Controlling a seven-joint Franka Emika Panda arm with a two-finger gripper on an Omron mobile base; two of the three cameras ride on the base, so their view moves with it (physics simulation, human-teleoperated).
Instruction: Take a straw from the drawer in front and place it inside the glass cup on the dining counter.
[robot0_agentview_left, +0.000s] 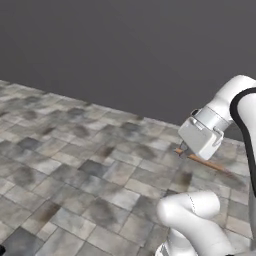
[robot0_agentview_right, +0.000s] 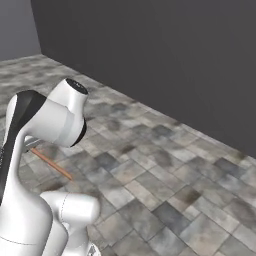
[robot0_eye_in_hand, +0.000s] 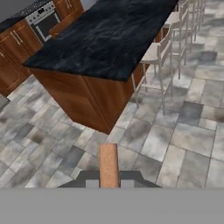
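Left base view: at right of the frame, the white arm's hand (robot0_agentview_left: 184, 151) is clamped on one end of the straw (robot0_agentview_left: 207, 163), a thin reddish-brown stick that runs down and to the right above the grey tiled floor (robot0_agentview_left: 75, 165), with a dark wall (robot0_agentview_left: 125, 45) across the top.

Right base view: at left of the frame, the straw (robot0_agentview_right: 52, 164) slants down to the right from behind the arm, over the same floor (robot0_agentview_right: 165, 190).

Hand view: the straw (robot0_eye_in_hand: 108, 165) rises at bottom centre, gripped between the closed fingertips. The dining counter (robot0_eye_in_hand: 105, 39), black stone on a reddish wood base, fills the upper half, with pale stools (robot0_eye_in_hand: 168, 52) along its right side and a steel oven (robot0_eye_in_hand: 46, 22) at upper left.
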